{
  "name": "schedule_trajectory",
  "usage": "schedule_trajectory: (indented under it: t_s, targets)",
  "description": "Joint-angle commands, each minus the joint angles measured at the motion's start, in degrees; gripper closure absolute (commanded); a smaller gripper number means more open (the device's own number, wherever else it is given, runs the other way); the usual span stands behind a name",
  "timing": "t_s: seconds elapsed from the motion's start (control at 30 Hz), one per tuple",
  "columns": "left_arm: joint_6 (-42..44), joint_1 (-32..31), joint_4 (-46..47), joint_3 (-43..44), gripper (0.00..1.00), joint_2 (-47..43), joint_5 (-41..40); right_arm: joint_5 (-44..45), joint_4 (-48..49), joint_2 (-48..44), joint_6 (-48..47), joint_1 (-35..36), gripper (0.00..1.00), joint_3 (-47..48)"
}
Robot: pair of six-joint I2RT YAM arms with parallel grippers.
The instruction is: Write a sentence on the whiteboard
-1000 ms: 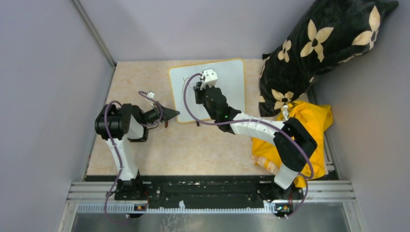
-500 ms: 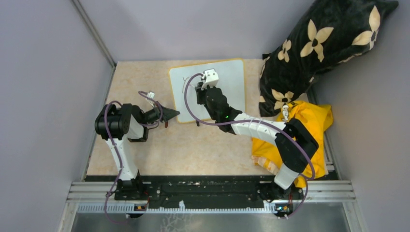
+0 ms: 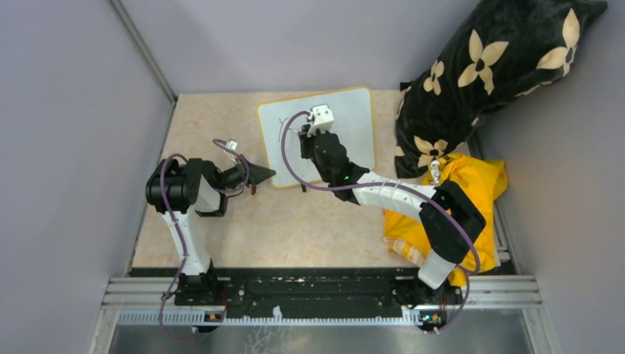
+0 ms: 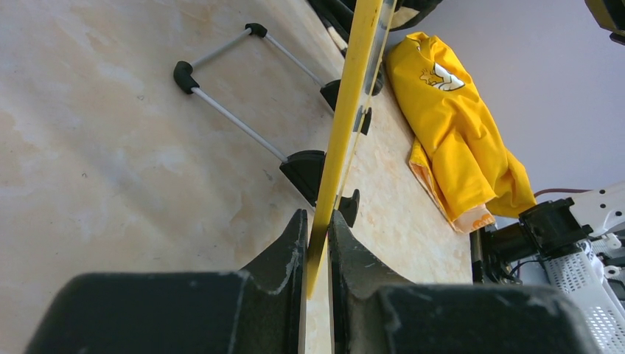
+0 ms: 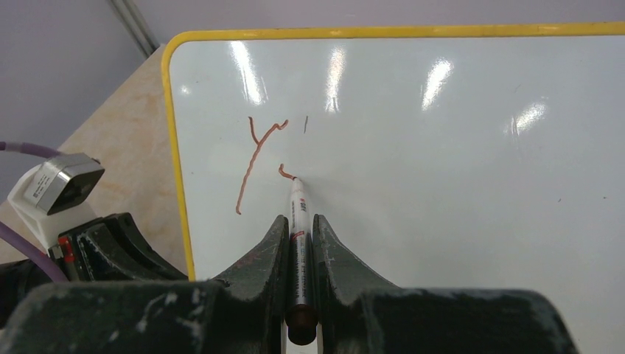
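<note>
Near edge: both arm bases on the black rail; beige marbled table (image 3: pixel 295 228) beyond.

Right side, near – a crumpled yellow garment (image 3: pixel 483 184) lies at the table's right edge, under the right arm's elbow and well apart from the board.

Left gripper (image 4: pixel 317 217): fingers pinched together on the thin yellow frame at the lower left corner of the whiteboard (image 5: pixel 442 147). Behind that edge, a thin wire stand (image 4: pixel 236 124) with black feet rests on the table.

Right gripper (image 5: pixel 298 221): clamped on a marker (image 5: pixel 297 203), which runs out between the fingers with its tip touching the white surface.

The board sits mid-table, toward the far edge, with the right arm reaching over its lower half and hiding part of it from above. The sentence (image 5: pixel 254 158) is barely begun – a reddish-brown "Y" near the upper left corner and a short hook right at the marker tip.

Far right: a black cushion (image 3: pixel 501 59) with cream flowers leans against the wall, just beside the board's right edge.
</note>
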Motion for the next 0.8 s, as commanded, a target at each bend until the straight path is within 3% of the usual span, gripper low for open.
schedule_trajectory:
  t_s: [0.0, 0.77]
  targets:
    - [-0.27, -0.40, 5.95, -0.65, 1.00, 1.26, 0.25, 2.90, -0.71, -0.60, -1.52, -1.49, 1.00, 2.97]
    - [-0.13, -0.44, 5.86, -0.60, 1.00, 1.24, 0.27, -0.48, -0.23, 1.58, -1.95, -1.44, 1.00, 6.06]
